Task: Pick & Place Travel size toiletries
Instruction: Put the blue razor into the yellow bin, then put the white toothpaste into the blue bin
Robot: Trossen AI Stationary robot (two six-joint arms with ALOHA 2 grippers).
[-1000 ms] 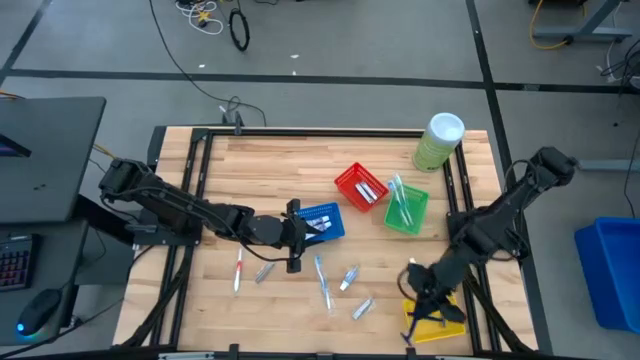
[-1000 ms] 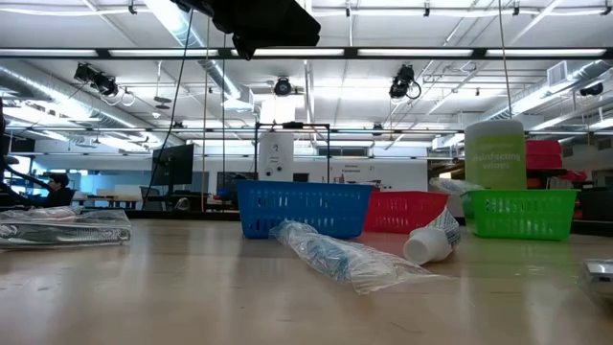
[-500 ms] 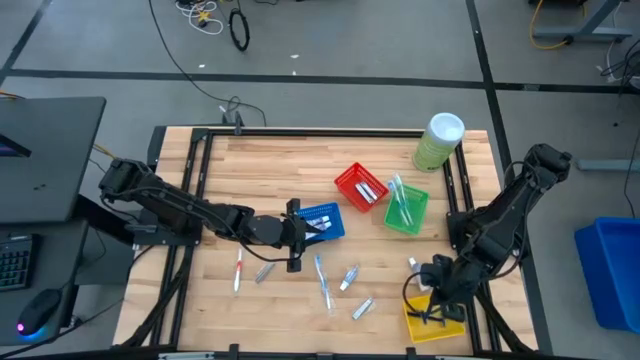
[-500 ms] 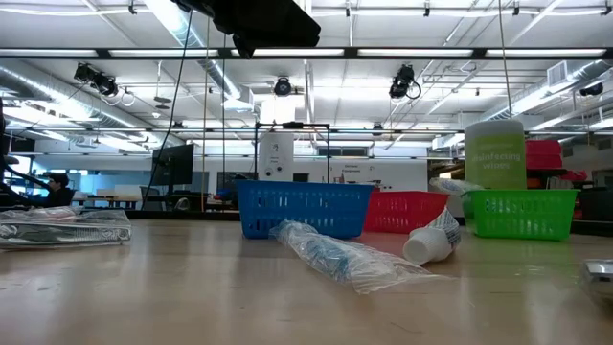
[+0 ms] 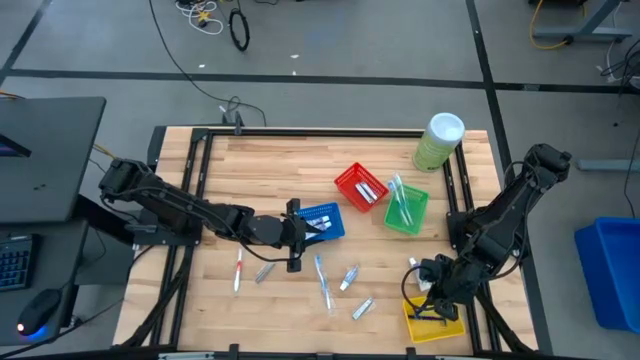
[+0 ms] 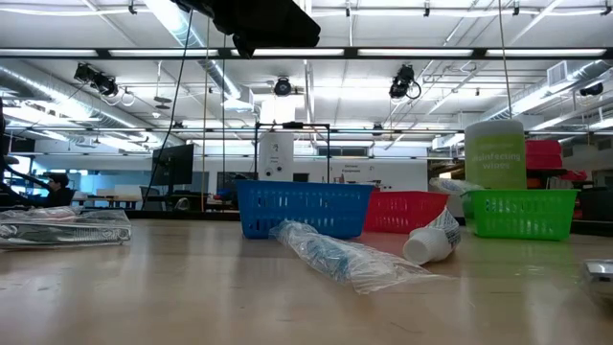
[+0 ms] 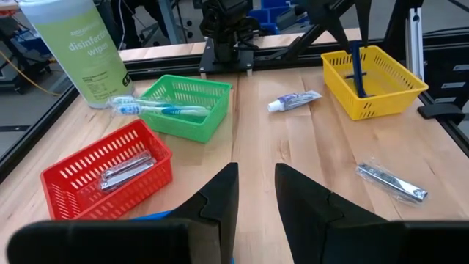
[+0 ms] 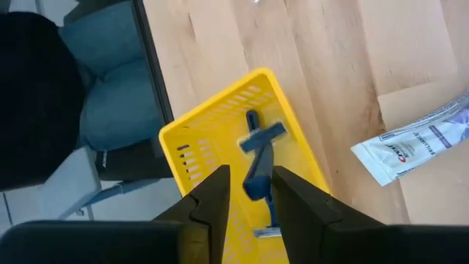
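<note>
My right gripper (image 5: 432, 292) (image 8: 250, 192) hangs open over the yellow basket (image 5: 437, 322) (image 8: 192, 150) at the table's near right. A dark blue razor (image 8: 258, 158) (image 7: 357, 67) stands on end inside that basket, below the gap between the fingers. My left gripper (image 5: 305, 232) (image 7: 255, 170) waits open over the blue basket (image 5: 325, 222). Loose toiletries lie on the table: a red-handled toothbrush (image 5: 238, 271), a blue toothbrush (image 5: 322, 281), small tubes (image 5: 348, 279) (image 5: 362, 308) and a white tube (image 7: 294, 100) (image 8: 414, 144).
A red basket (image 5: 360, 187) holds a silver item (image 7: 126, 170). A green basket (image 5: 405, 209) holds toothbrushes (image 7: 157, 110). A pale-green cylinder (image 5: 438, 141) stands at the far right corner. A wrapped silver item (image 7: 390, 182) lies near the yellow basket. Black frame rails (image 5: 190, 180) border the table.
My right gripper has swung a little toward the table's right edge over the yellow basket, tipped further downward and rolled at the wrist. More of the yellow basket shows now.
</note>
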